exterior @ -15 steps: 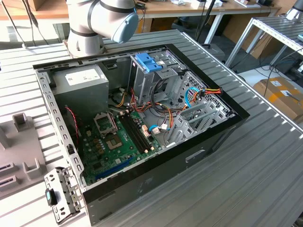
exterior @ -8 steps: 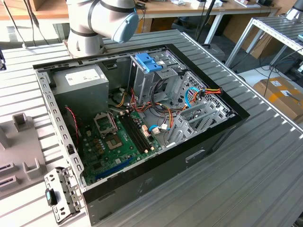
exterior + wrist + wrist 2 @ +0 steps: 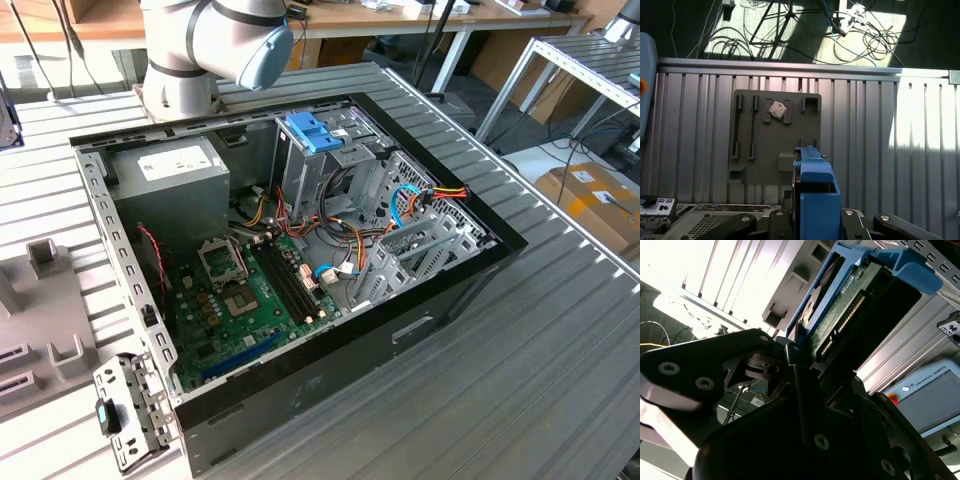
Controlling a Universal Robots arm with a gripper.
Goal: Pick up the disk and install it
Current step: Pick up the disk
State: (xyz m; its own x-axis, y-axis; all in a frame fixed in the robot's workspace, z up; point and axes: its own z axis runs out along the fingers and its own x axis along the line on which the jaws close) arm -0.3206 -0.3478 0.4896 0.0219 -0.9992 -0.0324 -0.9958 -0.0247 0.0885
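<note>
The disk point(image 3: 850, 305) is a flat drive with a green circuit board on one face and bright blue rails along its edges. My gripper point(image 3: 807, 360) is shut on one end of it, and the other end sticks out past the black fingers point(image 3: 715, 365). In the first wrist view the disk point(image 3: 815, 185) is seen edge-on, held in the gripper point(image 3: 812, 217) above the ribbed metal table point(image 3: 865, 140) beside a grey fixture plate point(image 3: 755, 140). The open computer case point(image 3: 330, 370) lies on the table, with a paler blue slotted tray point(image 3: 315, 130) at its far side.
Inside the case are a grey power supply box point(image 3: 170, 180), a green motherboard point(image 3: 240, 300) and loose cables point(image 3: 420, 200). The arm's base point(image 3: 200, 50) stands behind the case. A small chip point(image 3: 777, 110) rests on the fixture plate. A teach pendant point(image 3: 932, 395) lies on the table. Cables cross the floor point(image 3: 855, 25).
</note>
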